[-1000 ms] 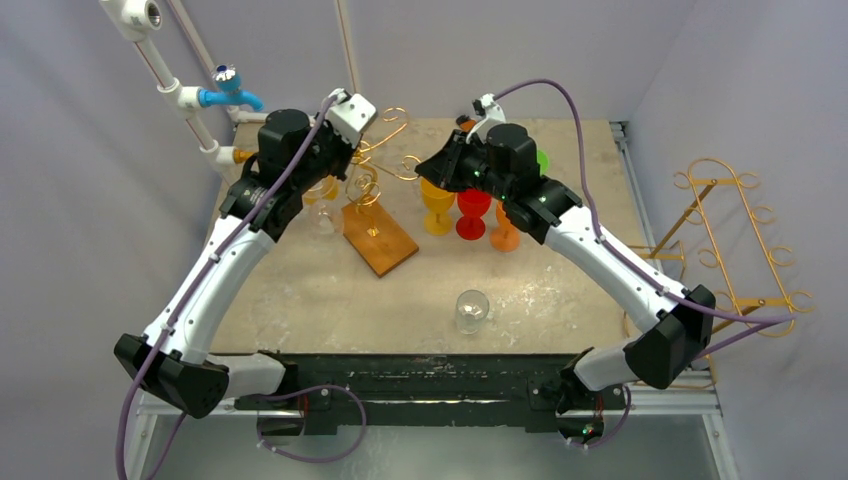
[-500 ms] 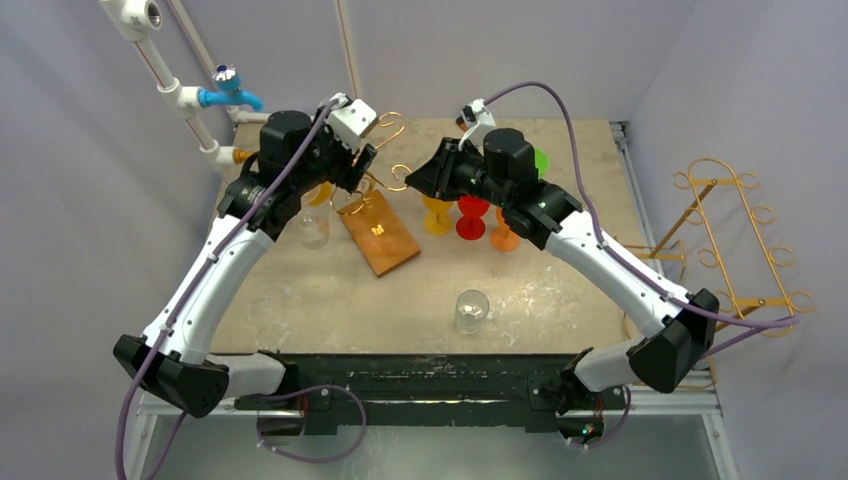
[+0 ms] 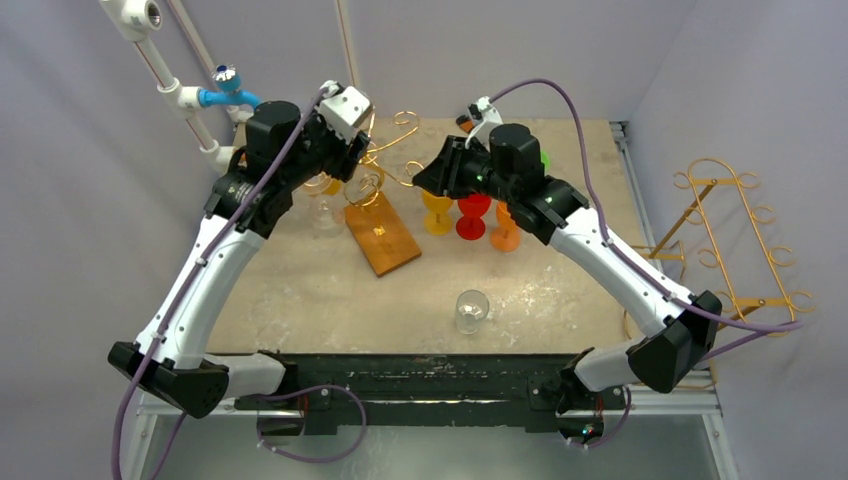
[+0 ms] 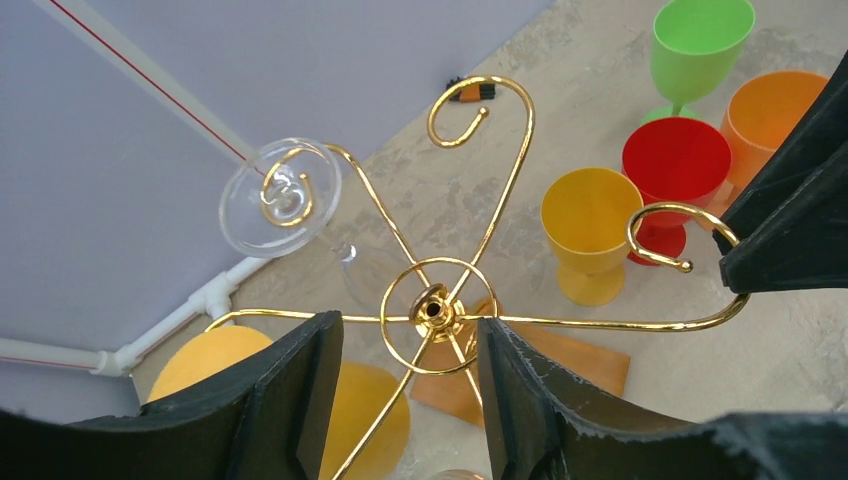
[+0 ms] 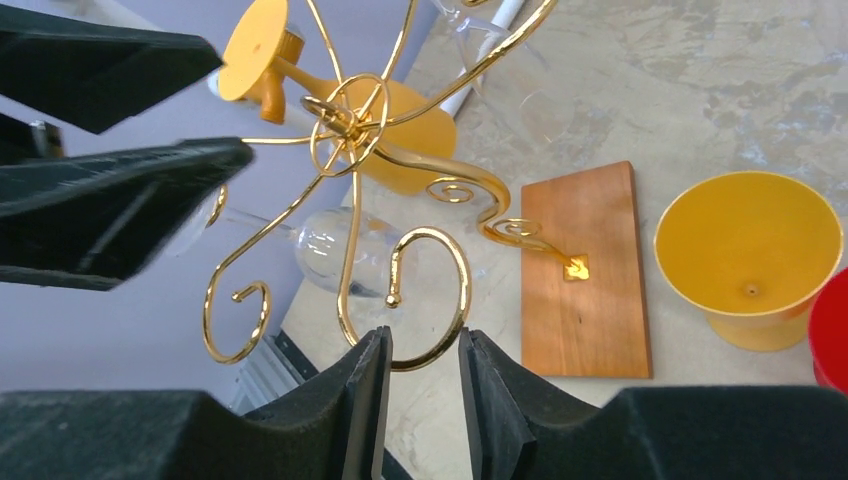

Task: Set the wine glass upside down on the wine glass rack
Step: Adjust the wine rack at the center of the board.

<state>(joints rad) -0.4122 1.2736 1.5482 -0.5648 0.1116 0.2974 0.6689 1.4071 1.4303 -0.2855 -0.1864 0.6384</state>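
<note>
The wine glass rack [image 3: 382, 240] is a gold wire tree on a wooden base; its hub [image 4: 437, 310] lies beyond my left fingers. A clear wine glass [image 4: 280, 197] hangs upside down from one spiral hook, foot on top; its bowl [image 5: 335, 245] also shows in the right wrist view. My left gripper [image 4: 410, 400] is open over the rack's top and holds nothing. My right gripper [image 5: 425, 345] is open, its fingers either side of a hook loop [image 5: 430, 290] on the rack. In the top view, the left gripper [image 3: 350, 150] and right gripper [image 3: 422, 180] flank the rack.
A yellow-orange glass [image 5: 400, 120] also hangs upside down on the rack. Yellow [image 3: 437, 213], red [image 3: 472, 215], orange [image 3: 505, 230] and green [image 4: 695, 40] glasses stand right of it. A clear glass [image 3: 471, 310] stands near the front edge. A second gold rack [image 3: 735, 240] lies off the table's right side.
My left gripper has opened and drawn back from the clear glass, which now hangs on the rack. The right gripper's jaws have parted around the hook loop.
</note>
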